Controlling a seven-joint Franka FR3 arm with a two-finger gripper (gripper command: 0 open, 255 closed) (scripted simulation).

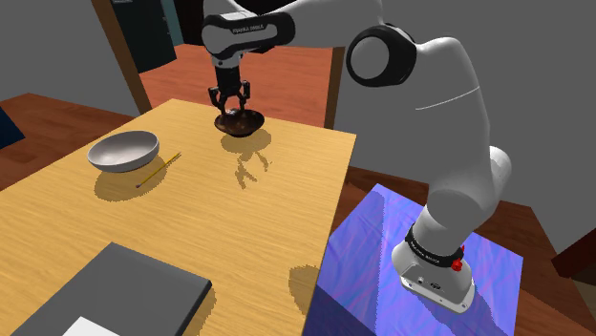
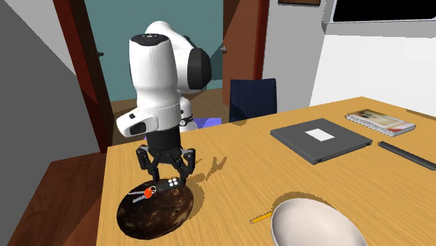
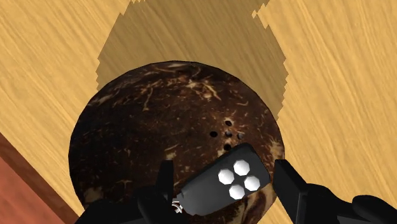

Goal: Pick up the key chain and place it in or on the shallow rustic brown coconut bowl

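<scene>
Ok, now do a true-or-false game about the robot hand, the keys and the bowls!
1. The gripper hangs over the dark brown bowl. True.
2. The key chain has a black fob with white buttons. True.
3. The key chain lies in the white bowl. False: it is over the dark brown bowl, right under the gripper.
4. The pencil lies in the dark brown bowl. False: it lies on the table beside the white bowl.

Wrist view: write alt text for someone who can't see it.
A black key fob with four white buttons lies over a dark brown, speckled coconut bowl, between the two fingers of the open black gripper. The bowl sits on a light wooden table and casts a jagged shadow.
</scene>
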